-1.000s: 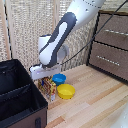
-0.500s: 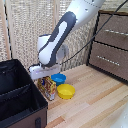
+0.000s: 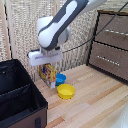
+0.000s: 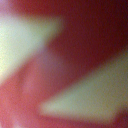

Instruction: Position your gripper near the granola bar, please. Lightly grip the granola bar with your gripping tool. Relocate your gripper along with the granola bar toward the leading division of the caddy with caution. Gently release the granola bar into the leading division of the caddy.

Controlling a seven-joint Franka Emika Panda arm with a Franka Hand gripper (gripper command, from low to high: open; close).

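From the earlier exterior view we saw a change: the pincer (image 3: 48, 66) hung directly over the upright granola bar (image 3: 48, 73), which had been lifted, near the caddy (image 3: 20, 97) on the tabletop (image 3: 95, 100); its opening we couldn't tell. Our wrist view was only red-and-cream blur.

1. A pale wooden plank tabletop (image 3: 95, 100) carries the scene.
2. A black caddy (image 3: 20, 95) sits at the exterior view's left.
3. A yellow bowl (image 3: 65, 91) rests near the middle, a blue bowl (image 3: 60, 78) just behind it.
4. A brown drawer chest (image 3: 111, 45) stands at the right.
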